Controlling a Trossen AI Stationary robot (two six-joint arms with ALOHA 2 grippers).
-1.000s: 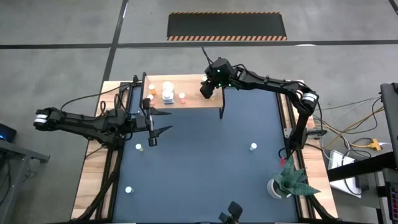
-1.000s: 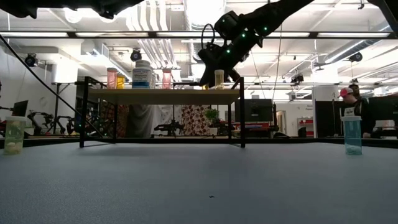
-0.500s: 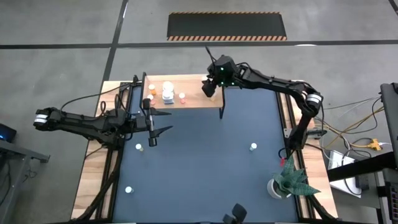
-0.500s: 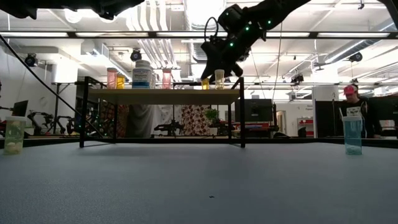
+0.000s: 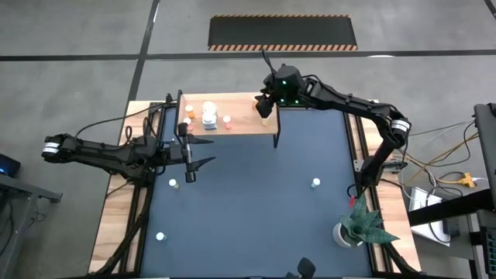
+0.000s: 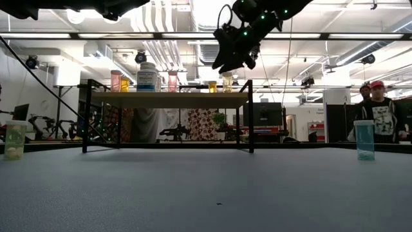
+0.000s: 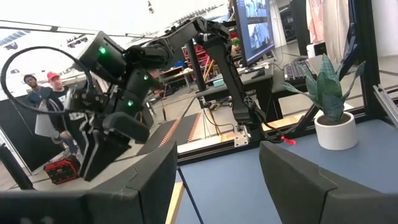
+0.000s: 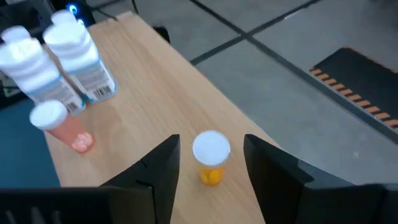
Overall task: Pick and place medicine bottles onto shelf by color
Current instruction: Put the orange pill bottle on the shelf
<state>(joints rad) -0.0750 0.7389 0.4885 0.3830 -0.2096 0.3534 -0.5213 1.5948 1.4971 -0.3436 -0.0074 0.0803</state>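
We see the right hand [image 8: 208, 163] lifted, fingers apart and empty, leaving an orange bottle [image 8: 211, 155] newly standing on the shelf [image 8: 149, 106].

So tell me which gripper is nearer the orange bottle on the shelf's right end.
Right. The right gripper hangs open just above the orange bottle; the left gripper waits over the mat, off the shelf.

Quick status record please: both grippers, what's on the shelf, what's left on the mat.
right gripper: right gripper open, empty, above the shelf, an orange bottle standing beneath it
left gripper: left gripper open, empty, waiting over the mat's left side
shelf contents: two white bottles, two pink bottles and a second orange bottle clustered toward the left and middle; the orange bottle stands apart near the right end
loose on mat: three small bottles, two on the left, one on the right
also on mat: potted plant
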